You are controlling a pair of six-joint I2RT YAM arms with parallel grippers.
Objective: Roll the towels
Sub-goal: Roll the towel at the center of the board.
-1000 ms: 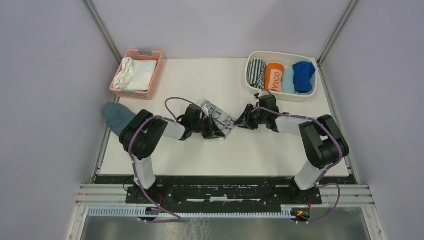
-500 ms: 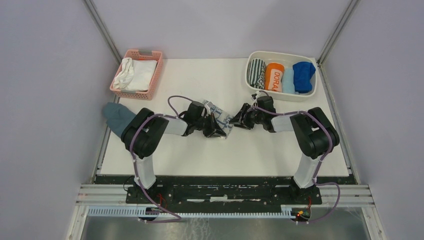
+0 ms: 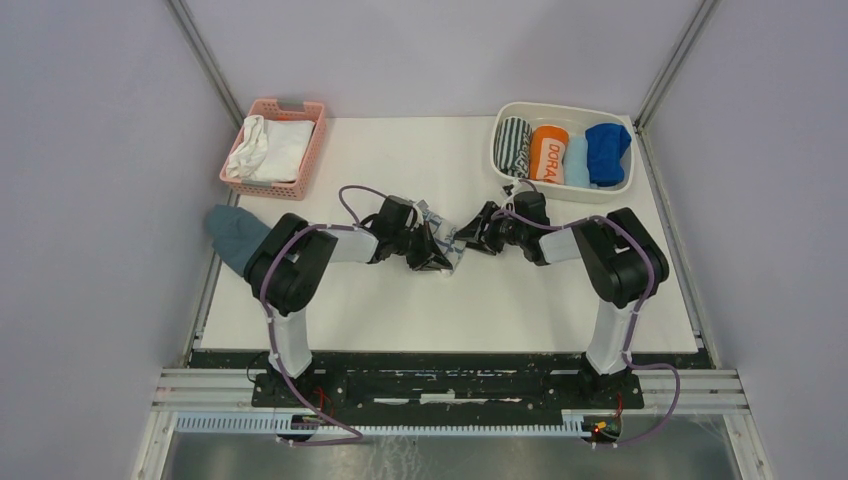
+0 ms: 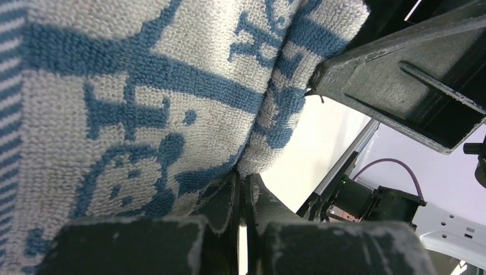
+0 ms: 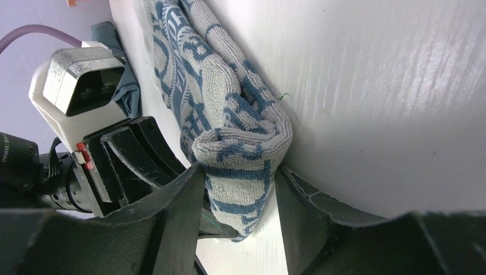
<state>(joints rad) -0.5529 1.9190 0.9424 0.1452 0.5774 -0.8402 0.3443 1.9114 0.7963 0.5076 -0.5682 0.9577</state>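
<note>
From above, the patterned towel (image 3: 441,250) lies bunched in the middle of the table (image 3: 400,160). The left gripper (image 3: 428,252) is on it and the right gripper (image 3: 478,236) is at its right end. The light blue towel (image 3: 577,160) and royal blue towel (image 3: 606,152) sit side by side in the white bin (image 3: 560,110) at the far right corner.

Left wrist: the jaws are pressed together, tips against the towel's folded edge. Whether any cloth is pinched cannot be told.

Right wrist: the jaws stand apart, straddling the towel's rolled end on the table.
</note>
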